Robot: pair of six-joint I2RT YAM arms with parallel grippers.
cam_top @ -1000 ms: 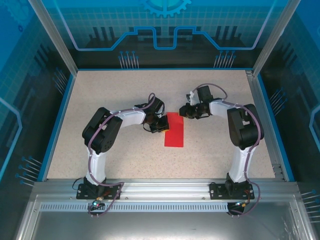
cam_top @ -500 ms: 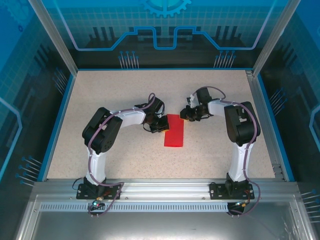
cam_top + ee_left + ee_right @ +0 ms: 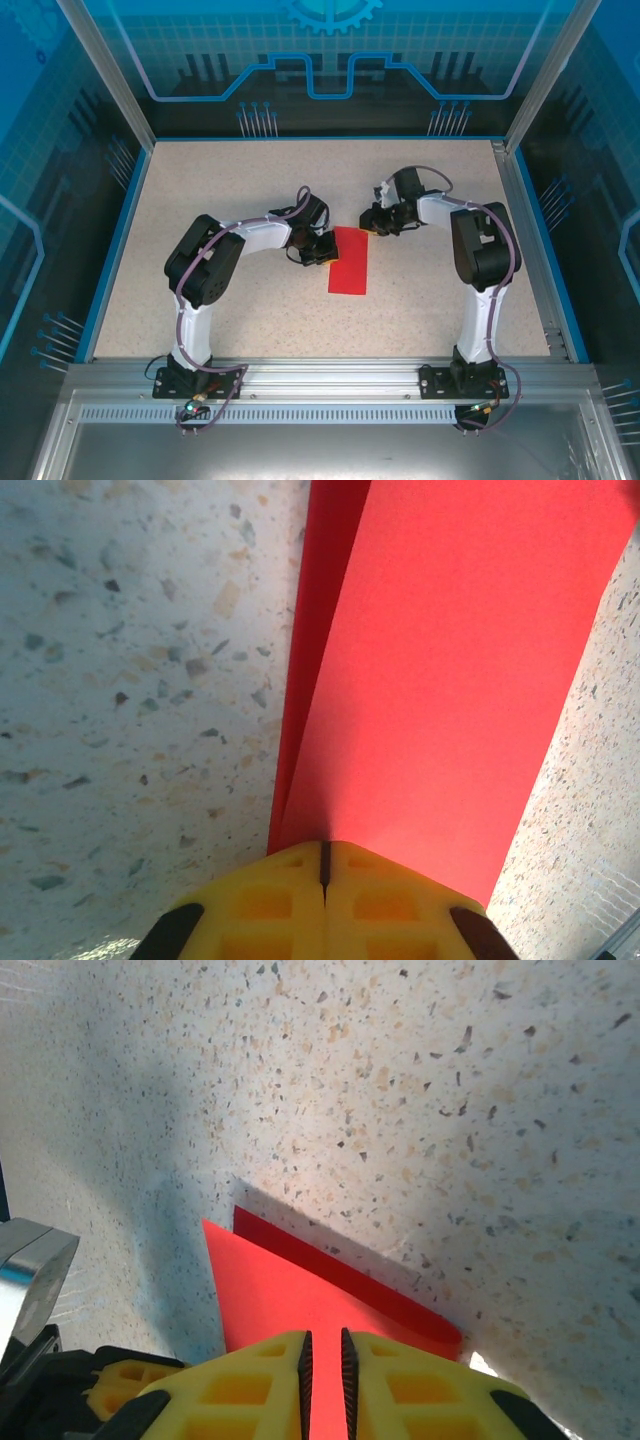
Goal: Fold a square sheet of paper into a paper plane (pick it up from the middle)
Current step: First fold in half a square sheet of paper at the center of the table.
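The square sheet of paper [image 3: 350, 262] is bright red and lies folded in half as a narrow rectangle in the middle of the table. Its upper layer [image 3: 450, 680] sits slightly off the lower one. My left gripper [image 3: 324, 250] is shut, its yellow tips [image 3: 323, 855] resting on the paper's far-left edge. My right gripper [image 3: 369, 226] is at the paper's far-right corner. Its jaws [image 3: 323, 1345] stand a narrow gap apart over the top layer [image 3: 280, 1290], with red showing through the gap and nothing visibly pinched.
The speckled beige table [image 3: 240, 190] is bounded by a blue rim [image 3: 120, 230] and transparent walls. Both arms reach inward from their bases at the near edge. Open tabletop lies all round the paper.
The right wrist has shifted slightly at the paper's far corner. The paper and the left gripper have stayed where they were.
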